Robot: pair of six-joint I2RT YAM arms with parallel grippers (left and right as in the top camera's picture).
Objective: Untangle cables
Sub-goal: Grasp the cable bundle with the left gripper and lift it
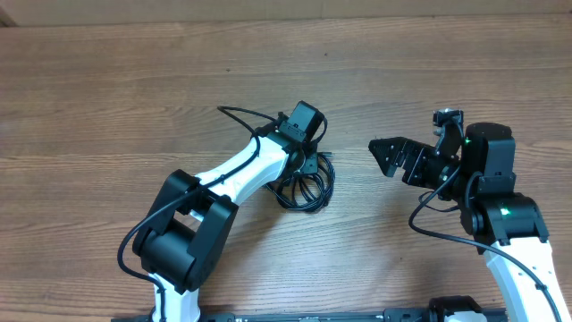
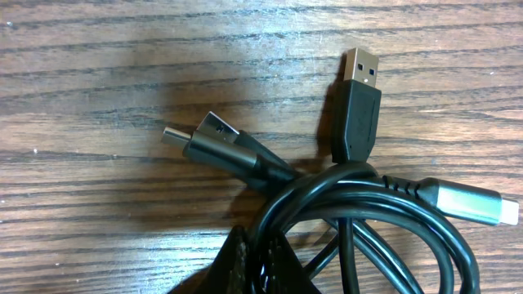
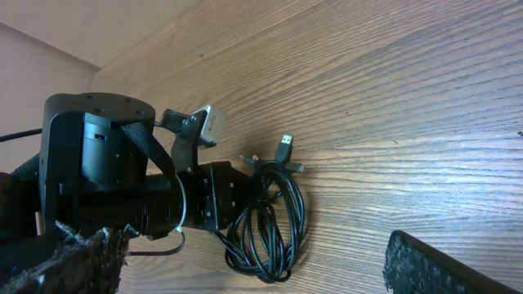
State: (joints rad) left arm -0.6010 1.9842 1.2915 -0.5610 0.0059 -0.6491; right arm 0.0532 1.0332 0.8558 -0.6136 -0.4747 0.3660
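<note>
The left arm (image 1: pixel 234 170) and right arm (image 1: pixel 527 264) are wearing white shells between chunky black joints; thick black wires (image 1: pixel 134 237) are looping beside them; green lights (image 1: pixel 467 140) are glowing on the right one.

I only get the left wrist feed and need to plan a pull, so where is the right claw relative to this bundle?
Observer: The right claw hangs off to the right of the cables, clear of them and touching nothing.
Operator: Is it open?
Observer: Yes. In the right wrist view its fingers stand wide apart with nothing between them.
Operator: How far do the loops run past my frame?
Observer: Not far. They form one small coil on the table, right by the left claw.
</note>
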